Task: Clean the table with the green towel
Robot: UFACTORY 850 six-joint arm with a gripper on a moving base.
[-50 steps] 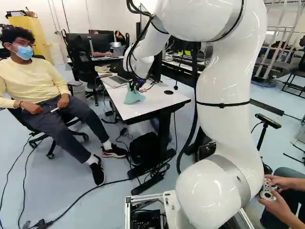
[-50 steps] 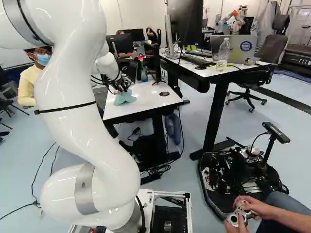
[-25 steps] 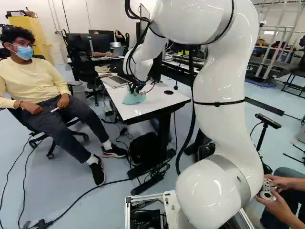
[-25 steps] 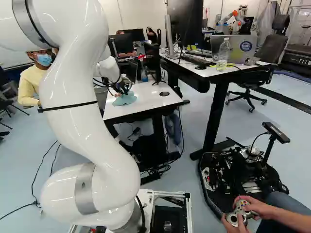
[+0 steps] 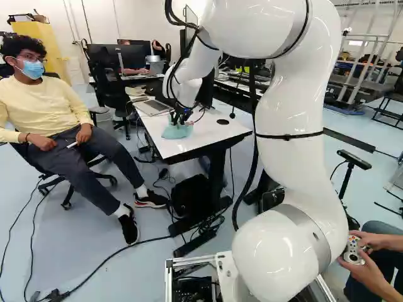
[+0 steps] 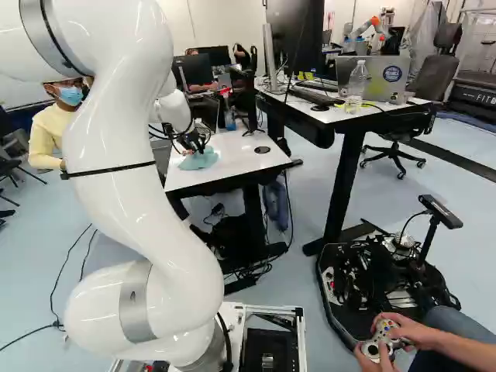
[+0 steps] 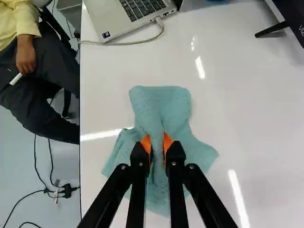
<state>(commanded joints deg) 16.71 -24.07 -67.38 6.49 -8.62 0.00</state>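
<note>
Towel (image 7: 166, 107), blue-green and rumpled, splays on the table (image 7: 261, 123), its middle pinched by the claw (image 5: 181, 121).

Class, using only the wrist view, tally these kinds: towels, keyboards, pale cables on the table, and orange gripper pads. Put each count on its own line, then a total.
Towel: 1
Keyboard: 1
Pale cable: 1
Orange pads: 2
Total: 5
</note>
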